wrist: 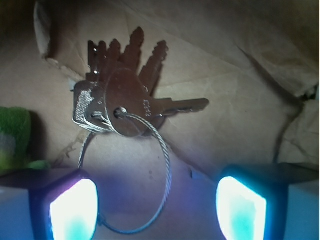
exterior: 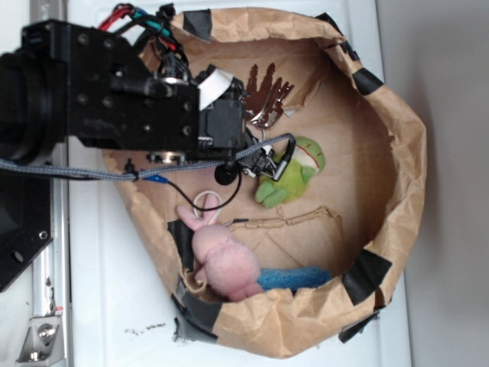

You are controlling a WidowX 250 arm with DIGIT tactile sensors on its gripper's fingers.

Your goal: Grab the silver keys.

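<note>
In the exterior view, the silver keys (exterior: 263,93) lie on the floor of the paper bag (exterior: 397,153), in the upper middle of the frame. The frog plush (exterior: 294,177) sits just below them. The bunny plush (exterior: 221,256) lies lower left, against the bag's wall, touching the sponge (exterior: 294,277) at its right. The gripper (exterior: 263,157) hangs between keys and frog.

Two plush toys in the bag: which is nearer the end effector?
The green frog plush, right beside the end effector. The pink bunny plush lies farther off, by the bag wall.
</note>
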